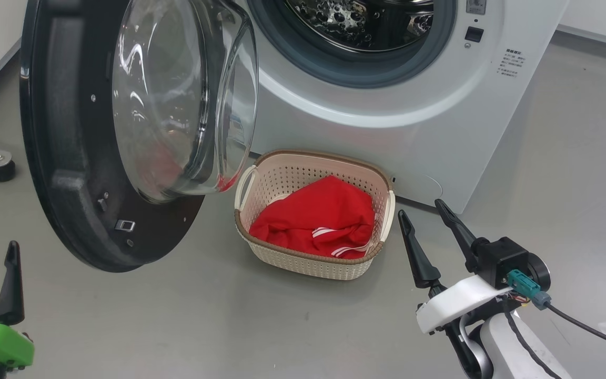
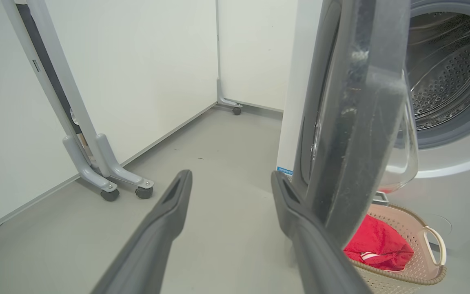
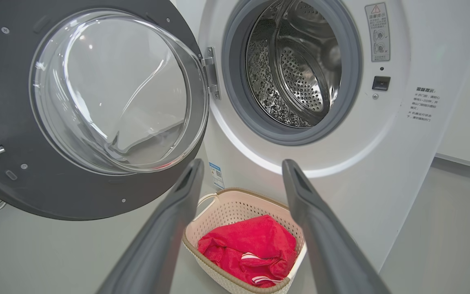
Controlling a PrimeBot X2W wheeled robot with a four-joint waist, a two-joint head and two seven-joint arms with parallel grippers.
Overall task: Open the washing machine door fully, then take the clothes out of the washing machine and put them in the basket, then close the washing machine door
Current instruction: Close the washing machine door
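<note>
Grey floor (image 1: 177,326); clothes (image 1: 319,216) in basket (image 1: 308,266); left gripper (image 2: 231,179), right gripper (image 1: 421,210) spread wide, empty; best to push door (image 1: 66,158) from outside, steadily, until latched.

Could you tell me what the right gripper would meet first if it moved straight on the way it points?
The right gripper would probably meet the washing machine's white front, just below the grey rubber ring; its line seems to pass above the basket, though depth is unclear.
</note>
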